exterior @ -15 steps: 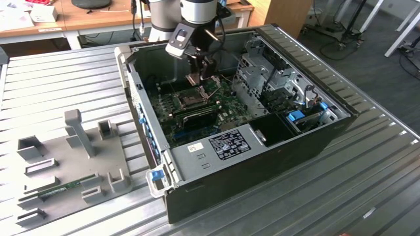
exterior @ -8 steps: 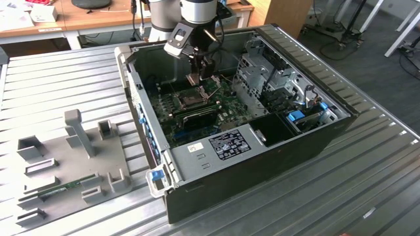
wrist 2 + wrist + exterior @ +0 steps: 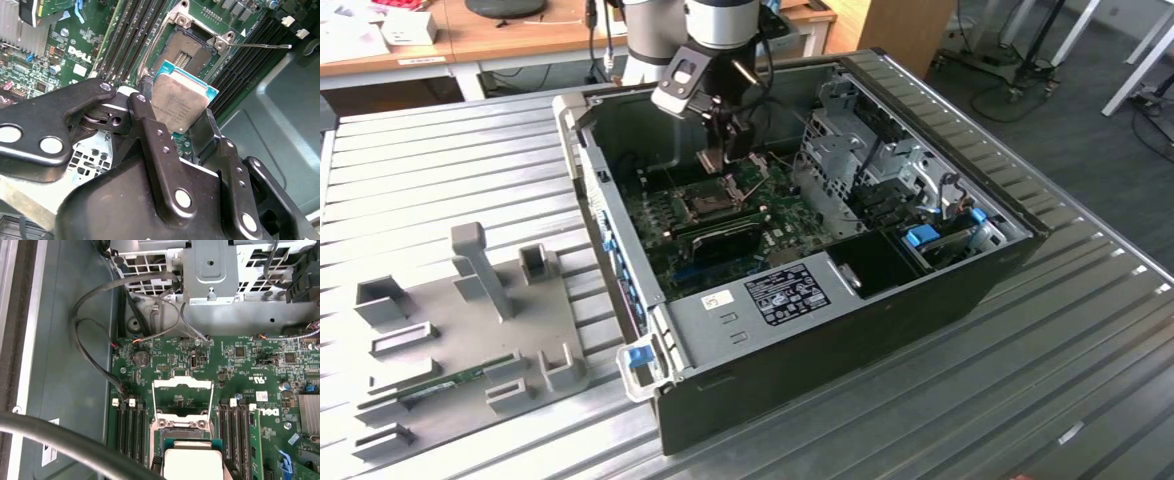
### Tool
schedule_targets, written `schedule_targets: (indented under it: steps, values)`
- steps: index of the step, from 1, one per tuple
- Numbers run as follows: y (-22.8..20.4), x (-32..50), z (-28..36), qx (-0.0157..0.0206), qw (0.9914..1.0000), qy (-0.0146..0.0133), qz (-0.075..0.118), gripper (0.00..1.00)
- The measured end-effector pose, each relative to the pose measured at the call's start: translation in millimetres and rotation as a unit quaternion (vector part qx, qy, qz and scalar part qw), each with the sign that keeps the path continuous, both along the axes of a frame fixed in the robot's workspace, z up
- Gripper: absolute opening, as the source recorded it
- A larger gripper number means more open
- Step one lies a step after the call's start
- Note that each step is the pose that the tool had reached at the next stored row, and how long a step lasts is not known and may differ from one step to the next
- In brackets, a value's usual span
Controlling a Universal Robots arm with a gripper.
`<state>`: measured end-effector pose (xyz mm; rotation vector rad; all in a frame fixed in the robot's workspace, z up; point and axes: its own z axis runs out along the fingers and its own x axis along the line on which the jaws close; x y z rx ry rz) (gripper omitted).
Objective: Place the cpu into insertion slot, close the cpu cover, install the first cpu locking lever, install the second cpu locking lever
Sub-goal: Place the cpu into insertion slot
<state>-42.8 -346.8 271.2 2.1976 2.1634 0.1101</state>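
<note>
The gripper point(image 3: 176, 114) is clamped on the cpu point(image 3: 181, 100), with its fingers point(image 3: 145, 111) pressed against opposite edges. It holds the chip just above the slot point(image 3: 186, 52). The cover point(image 3: 182, 383) is flipped open beside the slot, with memory slots point(image 3: 131, 427) on both sides. In the exterior view the gripper point(image 3: 724, 165) hangs inside the open case point(image 3: 854, 340), over the far part of the board point(image 3: 720, 255), and a grey fixture plate point(image 3: 467, 335) lies well apart on the exterior view's left.

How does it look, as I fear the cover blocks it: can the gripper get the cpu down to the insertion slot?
Probably yes. The gripper, shut on the cpu, hangs above the insertion slot, which lies bare, and the cpu cover stands swung back off it.
</note>
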Motion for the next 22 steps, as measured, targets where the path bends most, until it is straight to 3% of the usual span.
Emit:
schedule_targets:
  steps: [3, 11, 22]
  values:
    - [0.1, -0.5, -2.1, 0.0025, 1.00000, 0.0000, 0.000, 0.54]
    - [0.1, -0.7, -12.8, 0.0028, 0.99999, 0.0000, 0.001, 0.54]
    - [0.1, -0.7, -16.1, 0.0028, 0.99996, 0.0001, 0.008, 0.54]
